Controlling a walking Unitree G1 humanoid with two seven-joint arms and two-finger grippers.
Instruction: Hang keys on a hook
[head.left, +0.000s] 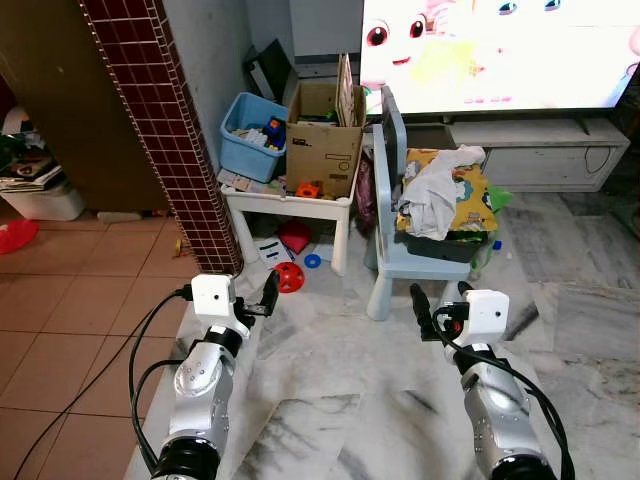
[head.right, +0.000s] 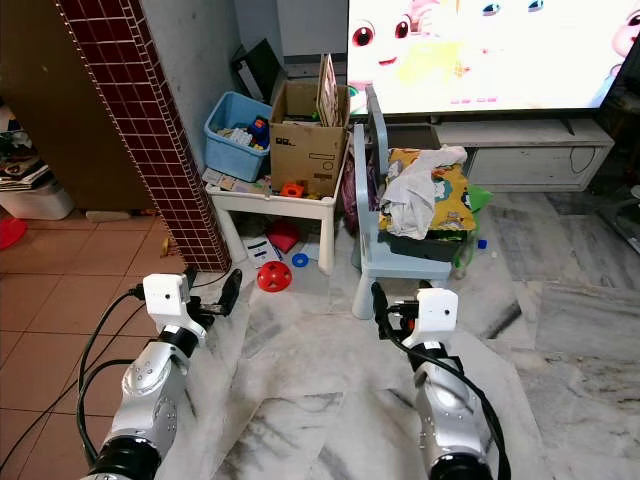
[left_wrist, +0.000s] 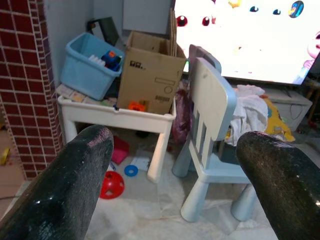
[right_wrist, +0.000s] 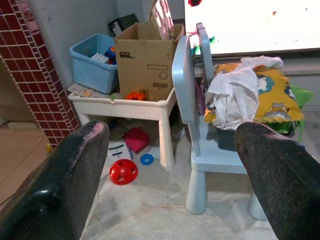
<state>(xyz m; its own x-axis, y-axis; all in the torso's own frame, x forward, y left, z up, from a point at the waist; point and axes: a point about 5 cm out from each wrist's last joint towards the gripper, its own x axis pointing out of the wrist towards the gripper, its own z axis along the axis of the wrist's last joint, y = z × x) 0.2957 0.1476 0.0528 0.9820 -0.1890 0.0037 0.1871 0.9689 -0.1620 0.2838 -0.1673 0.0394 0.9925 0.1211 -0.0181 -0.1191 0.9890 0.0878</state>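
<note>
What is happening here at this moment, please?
The robot stands on a marble floor facing a small white plastic table and a pale blue child's chair. Both arms are raised in front of it. The left gripper and the right gripper are open and hold nothing. The table carries a blue plastic bin and a brown cardboard box; a red perforated ball lies beneath it.

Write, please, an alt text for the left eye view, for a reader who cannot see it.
Both robot tools, left and right, are raised open and empty over a marble floor. Ahead stand a white table bearing a blue bin and a cardboard box, and a pale blue chair heaped with cloth.
</note>
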